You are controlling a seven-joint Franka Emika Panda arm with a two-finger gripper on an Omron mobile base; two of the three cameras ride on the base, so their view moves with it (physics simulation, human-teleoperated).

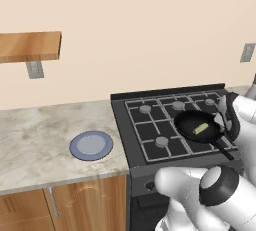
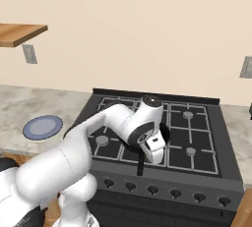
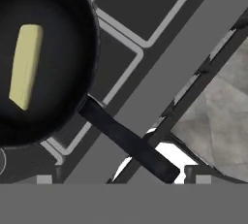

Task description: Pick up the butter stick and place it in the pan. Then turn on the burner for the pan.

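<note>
From the left base view, the butter stick [image 1: 201,129] lay inside the pan [image 1: 192,122], a little right of the pan's middle, and the pan sat on the grates of the stove [image 1: 150,130] at the front middle. The pan's handle [image 1: 224,150] ran toward the stove's front edge. The claw [image 1: 226,120] hung just beside the pan's right rim, largely masked by the arm's own wrist, so its spread could not be read here. On the marble counter [image 1: 40,135] left of the stove sat a round blue-grey plate [image 1: 91,145], well apart from the pan. A wooden shelf [image 1: 30,46] was fixed to the wall above the counter.

From the right base view, the arm's wrist covered most of the pan [image 2: 165,133], leaving a dark arc of rim showing beside it; the handle [image 2: 141,164] pointed down toward the row of knobs [image 2: 152,189] on the stove front. The claw [image 2: 153,153] pointed down over the front grate, its tips hidden by the hand. The plate [image 2: 43,127] rested on the counter to the left.

In the hand view, the butter stick [image 3: 25,65] lay flat on the pan's [image 3: 63,34] black floor, touching nothing else, and the handle [image 3: 128,140] slanted across the stove's front edge. Both fingertips showed at the bottom of the view — the claw stood spread wide and gripped nothing.
</note>
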